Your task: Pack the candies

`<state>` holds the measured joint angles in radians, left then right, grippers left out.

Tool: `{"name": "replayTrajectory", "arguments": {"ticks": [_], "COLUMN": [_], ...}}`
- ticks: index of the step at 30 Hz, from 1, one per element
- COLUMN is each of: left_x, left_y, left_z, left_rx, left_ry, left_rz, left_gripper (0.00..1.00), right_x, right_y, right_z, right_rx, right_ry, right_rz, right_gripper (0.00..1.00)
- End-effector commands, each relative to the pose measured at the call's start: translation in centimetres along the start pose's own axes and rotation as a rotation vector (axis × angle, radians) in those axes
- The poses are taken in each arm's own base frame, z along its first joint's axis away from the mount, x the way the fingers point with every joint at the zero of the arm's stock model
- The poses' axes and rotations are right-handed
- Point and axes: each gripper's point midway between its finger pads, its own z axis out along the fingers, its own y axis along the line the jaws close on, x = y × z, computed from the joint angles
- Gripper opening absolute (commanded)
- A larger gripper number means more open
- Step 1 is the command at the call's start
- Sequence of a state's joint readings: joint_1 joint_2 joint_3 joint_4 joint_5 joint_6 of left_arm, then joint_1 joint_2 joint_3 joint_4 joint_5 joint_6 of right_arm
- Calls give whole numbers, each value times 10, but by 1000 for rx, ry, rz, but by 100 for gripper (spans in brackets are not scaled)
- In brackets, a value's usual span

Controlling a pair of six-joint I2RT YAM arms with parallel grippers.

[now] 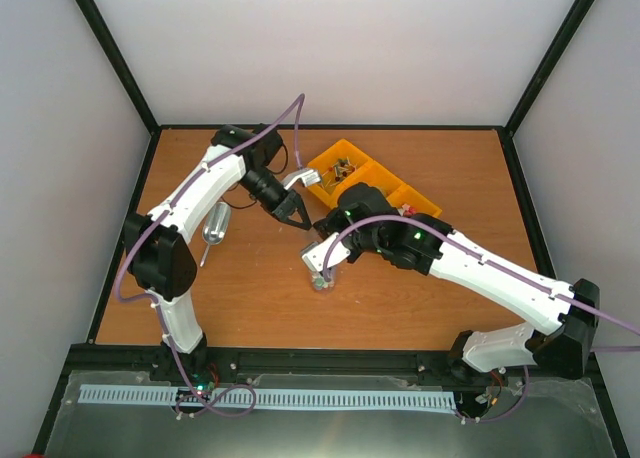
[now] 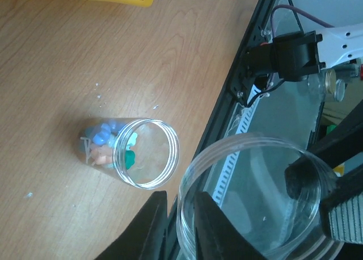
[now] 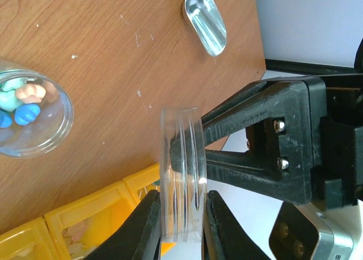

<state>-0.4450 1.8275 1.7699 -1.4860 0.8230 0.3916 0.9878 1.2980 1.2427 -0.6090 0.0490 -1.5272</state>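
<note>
A clear jar stands open on the wooden table, with a few candies in it, blue, pink and green. The jar also shows in the right wrist view. Above the table my right gripper holds one clear round lid, seen edge-on in the right wrist view. My left gripper is letting go of the lid's rim wall. My right gripper is shut across the lid's flat faces. In the top view the two grippers meet at the lid, just behind the jar. No heap of candies is in view.
A yellow compartment tray with small dark items stands at the back, close behind the grippers, and shows in the right wrist view. A metal scoop lies on the left. White crumbs dot the table.
</note>
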Motion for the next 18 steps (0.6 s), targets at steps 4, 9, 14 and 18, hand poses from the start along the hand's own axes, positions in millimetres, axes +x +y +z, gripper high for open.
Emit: {"name": "replayTrajectory", "arguments": {"ticks": [4,9,14,18], "left_x": [-13,-36,-48,-58], "left_y": [-18,-1,5,17], "left_z": [-33,-87,-126,-152], "left_rx": [-87,-194,-364,-535], "left_ry": [-52,-207,-311,-426], "left_rz": [97,101,135,97], "left_gripper": [45,89,100,100], "right_x": [-4,-3,13,36], "right_y": [-15,-15,-17,-23], "right_z": [-10,-17,-21,-21], "right_rx": [-2,-22,-62,-90], "right_ry": [-7,-32,-68,-87], "right_rz": [178,351,580,786], "right_gripper": [5,3,3,3]}}
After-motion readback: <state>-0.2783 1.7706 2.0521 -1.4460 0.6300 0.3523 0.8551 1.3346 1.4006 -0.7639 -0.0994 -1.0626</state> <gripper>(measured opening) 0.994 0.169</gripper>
